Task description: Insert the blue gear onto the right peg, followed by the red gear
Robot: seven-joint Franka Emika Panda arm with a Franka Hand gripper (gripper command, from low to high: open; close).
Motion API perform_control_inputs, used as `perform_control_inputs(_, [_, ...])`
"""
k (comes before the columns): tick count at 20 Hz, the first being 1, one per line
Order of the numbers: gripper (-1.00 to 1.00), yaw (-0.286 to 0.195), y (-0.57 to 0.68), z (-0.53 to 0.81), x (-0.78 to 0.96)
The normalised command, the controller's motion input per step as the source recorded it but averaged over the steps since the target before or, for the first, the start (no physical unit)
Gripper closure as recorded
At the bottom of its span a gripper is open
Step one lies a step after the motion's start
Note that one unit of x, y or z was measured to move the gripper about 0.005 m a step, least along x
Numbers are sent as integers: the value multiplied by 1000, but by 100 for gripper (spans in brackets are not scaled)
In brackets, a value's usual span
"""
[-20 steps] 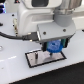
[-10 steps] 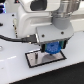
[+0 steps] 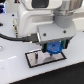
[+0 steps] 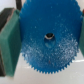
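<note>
My gripper (image 3: 52, 50) is shut on the blue gear (image 3: 52, 48) and holds it just above the right end of the light black-rimmed plate (image 3: 37, 60). In the wrist view the blue gear (image 4: 47, 47) fills the frame, its toothed rim clamped between the green pads (image 4: 9, 40), with a dark hole in its centre hub (image 4: 49, 35). The right peg is hidden under the gear and gripper. The red gear is out of view.
The white table surface (image 3: 15, 70) surrounds the plate. The robot's white arm body (image 3: 35, 17) and a black cable (image 3: 15, 39) fill the space behind and above the plate.
The gripper with the blue gear has moved slightly down toward the right end of the plate.
</note>
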Motion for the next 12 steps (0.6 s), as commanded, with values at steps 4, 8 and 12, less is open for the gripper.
perform_control_inputs(4, [100,0,-70,-285,139])
perform_control_inputs(8, [100,0,-34,-250,81])
perform_control_inputs(12, [100,0,-82,190,0])
